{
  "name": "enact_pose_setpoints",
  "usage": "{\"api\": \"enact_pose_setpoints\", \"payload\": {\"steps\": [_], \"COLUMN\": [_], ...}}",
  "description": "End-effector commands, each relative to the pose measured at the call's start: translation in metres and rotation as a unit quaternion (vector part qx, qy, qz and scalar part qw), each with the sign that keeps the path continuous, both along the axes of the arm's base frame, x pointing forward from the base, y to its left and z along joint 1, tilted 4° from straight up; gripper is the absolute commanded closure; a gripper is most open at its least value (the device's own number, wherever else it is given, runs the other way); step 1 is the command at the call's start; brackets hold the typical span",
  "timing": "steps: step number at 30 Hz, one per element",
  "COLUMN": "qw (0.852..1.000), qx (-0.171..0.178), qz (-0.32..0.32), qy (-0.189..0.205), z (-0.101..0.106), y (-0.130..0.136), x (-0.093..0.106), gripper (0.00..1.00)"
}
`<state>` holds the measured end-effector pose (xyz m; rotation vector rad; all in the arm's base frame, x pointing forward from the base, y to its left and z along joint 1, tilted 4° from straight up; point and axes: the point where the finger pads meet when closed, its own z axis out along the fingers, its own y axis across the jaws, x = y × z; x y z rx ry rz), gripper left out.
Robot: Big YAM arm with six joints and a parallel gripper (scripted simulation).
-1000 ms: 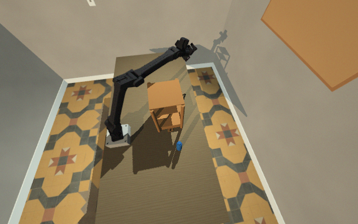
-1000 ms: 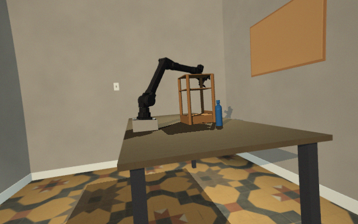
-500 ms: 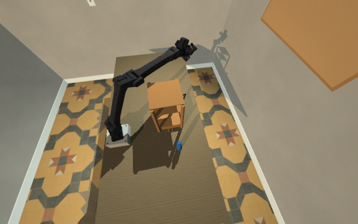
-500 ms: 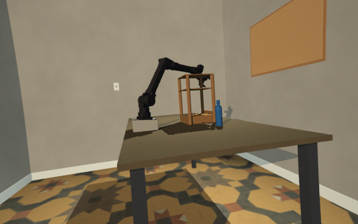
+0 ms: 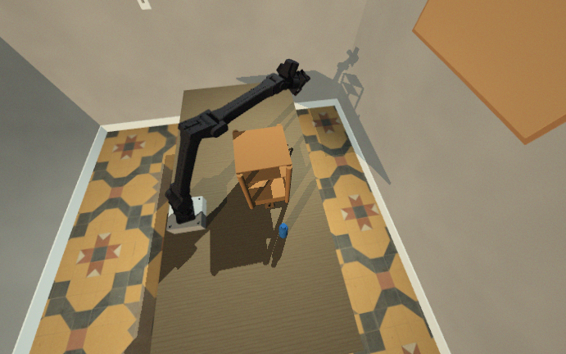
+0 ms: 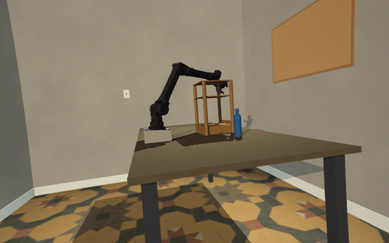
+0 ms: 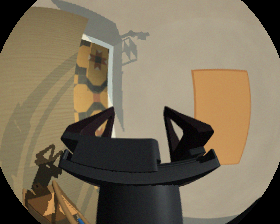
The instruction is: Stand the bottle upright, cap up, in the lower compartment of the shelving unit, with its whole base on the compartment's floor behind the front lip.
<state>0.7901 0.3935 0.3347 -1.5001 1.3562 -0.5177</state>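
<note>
Matt black on the arm (image 5: 190, 149), plastic-looking, smooth; same dull black on the gripper (image 7: 141, 125), fingers apart with nothing between. Pale grey base (image 5: 200, 203), flat and metal-like. Shelf (image 6: 204, 99) of orange-brown wood, smooth, unvarnished in look. Bottle (image 6: 237, 124) near the right edge, blue, smooth, plastic-like, faintly sheened. Table (image 6: 250, 151) with fine ribbed wood grain, brownish, matt; legs dark and dull. Floor (image 5: 100, 251) of patterned tile, matt. Board (image 6: 312, 42) on the wall, cork-coloured, flat.
</note>
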Motion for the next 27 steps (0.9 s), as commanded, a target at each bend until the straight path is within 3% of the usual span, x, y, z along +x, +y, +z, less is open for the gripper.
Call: {"api": "enact_pose_setpoints", "payload": {"steps": [1,11,27], "qw": [1.0,1.0,0.998], "qx": [0.012,0.013,0.04], "qz": [0.0,0.0,-0.01], "qy": [-0.023,-0.025,-0.046], "z": [0.032,0.033,0.054], "y": [0.001,0.0,-0.01], "x": [0.001,0.001,0.013], "gripper": [0.23,0.23,0.23]}}
